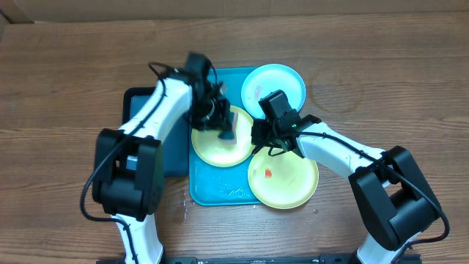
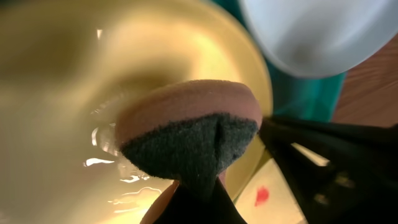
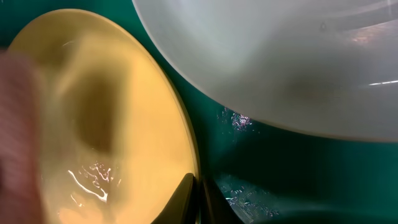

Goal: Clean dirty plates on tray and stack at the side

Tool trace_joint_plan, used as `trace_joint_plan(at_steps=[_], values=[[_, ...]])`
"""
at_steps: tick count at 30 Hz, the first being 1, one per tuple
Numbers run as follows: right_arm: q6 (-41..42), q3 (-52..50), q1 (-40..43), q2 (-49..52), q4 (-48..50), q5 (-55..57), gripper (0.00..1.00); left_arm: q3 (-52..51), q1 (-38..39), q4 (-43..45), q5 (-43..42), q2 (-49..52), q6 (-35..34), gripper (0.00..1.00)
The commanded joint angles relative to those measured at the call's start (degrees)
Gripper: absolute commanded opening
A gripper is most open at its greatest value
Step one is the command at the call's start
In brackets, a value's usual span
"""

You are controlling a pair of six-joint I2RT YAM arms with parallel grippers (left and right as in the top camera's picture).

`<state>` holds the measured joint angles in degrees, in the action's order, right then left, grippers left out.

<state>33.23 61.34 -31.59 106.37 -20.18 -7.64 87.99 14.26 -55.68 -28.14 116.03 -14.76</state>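
The left gripper [image 1: 220,125] is clamped tight on a pinkish foam sponge with a dark scouring face [image 2: 186,134]. The sponge's pinkish side faces the small round yellow-green plastic plate [image 1: 212,150] lying in the middle of the large bright turquoise rectangular plastic tray [image 1: 209,192]. Wet glints on the plate around the sponge suggest scrubbing is the step in hand. The right gripper [image 3: 196,200] comes in from the right with its jaws closed narrow on this plate's right rim, most likely to pin it so it cannot slide or spin under the sponge. A small round light blue plastic plate [image 1: 282,84] sits at the tray's far right corner, overhanging the rim, with a faint pink mark. A second yellow-green plastic plate [image 1: 293,187] lies at the near right corner, partly off the tray, with an orange-red smear [image 1: 268,173] on its pale centre. Both look uncleaned and are close at hand for later turns. Water drops lie on the tray floor, so the tray seems to serve as a catch basin. A smaller dark navy tray [image 1: 174,150] lies against its left edge on the wooden table [image 1: 73,73]. Nothing is stacked at the side yet, so the task appears to be at an early stage.
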Motion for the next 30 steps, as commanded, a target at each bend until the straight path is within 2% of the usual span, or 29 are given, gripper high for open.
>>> trace_joint_plan(at_steps=[1, 6, 11, 16, 19, 23, 30], values=[[0.0, -0.2, -0.3, 0.4, 0.4, -0.6, 0.06, 4.6, -1.2, -2.4, 4.7, -2.1, 2.1, 0.04], [0.0, -0.2, -0.3, 0.4, 0.4, -0.6, 0.06, 2.4, 0.1, -4.5, 15.0, -2.0, 2.1, 0.04], [0.0, -0.2, -0.3, 0.4, 0.6, -0.6, 0.06, -4.3, 2.0, -0.6, 19.0, -1.9, 0.8, 0.04], [0.0, -0.2, -0.3, 0.4, 0.6, -0.6, 0.06, -10.3, 2.3, 2.6, 27.3, -1.9, -4.9, 0.04], [0.0, -0.2, -0.3, 0.4, 0.6, -0.6, 0.06, -12.0, 2.3, 3.5, 28.3, -1.9, -5.0, 0.04], [0.0, -0.2, -0.3, 0.4, 0.6, -0.6, 0.06, -12.9, 2.4, 4.6, 23.0, -1.9, -4.7, 0.04], [0.0, -0.2, -0.3, 0.4, 0.6, -0.6, 0.06, -13.0, 2.4, 8.9, -0.3, -1.9, -1.3, 0.04]])
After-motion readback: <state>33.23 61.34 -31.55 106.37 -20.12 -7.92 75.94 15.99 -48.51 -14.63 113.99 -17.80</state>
